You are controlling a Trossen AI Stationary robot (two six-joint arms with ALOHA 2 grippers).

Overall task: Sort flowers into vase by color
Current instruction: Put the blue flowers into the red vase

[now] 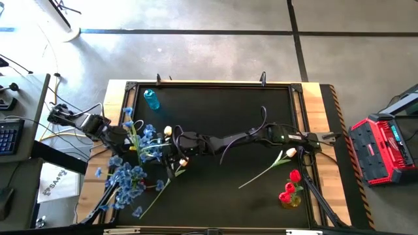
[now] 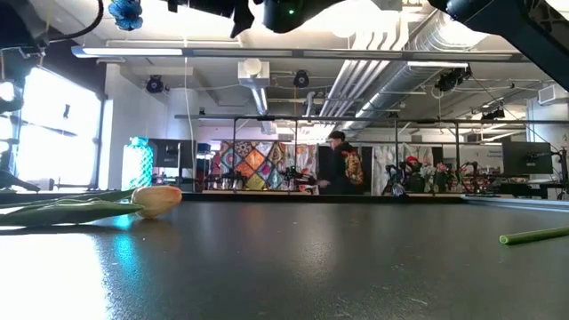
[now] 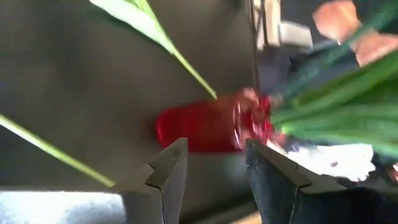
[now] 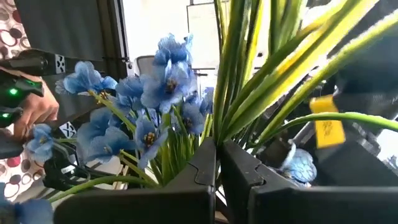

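Sprays of blue flowers [image 1: 130, 171] spread over the table's near left part. My left gripper [image 1: 128, 136] stands open beside them. In its wrist view the fingers [image 3: 214, 149] are apart with nothing between them, and beyond them shows a red vase [image 3: 199, 127] with green stems at its mouth. My right gripper [image 1: 173, 145] reaches across from the right, raised off the table, shut [image 4: 217, 152] in front of blue blossoms [image 4: 155, 93] and green leaves. One cream tulip [image 1: 183, 162] [image 2: 156, 200] lies on the table, another [image 1: 287, 155] lies at the right. Red tulips [image 1: 290, 186] stand at the near right. My right gripper's shut fingertips stand close against green stems and leaves [image 4: 227, 93]; I cannot tell whether they touch them, or whether any stem is held between the fingers.
A blue vase [image 1: 151, 99] stands at the far left of the black mat. A green stem end [image 2: 533, 236] lies on the mat at the right. The middle of the mat [image 1: 222, 111] is bare. A red toolbox [image 1: 382, 147] sits beside the table; a person [image 2: 336, 164] stands far off.
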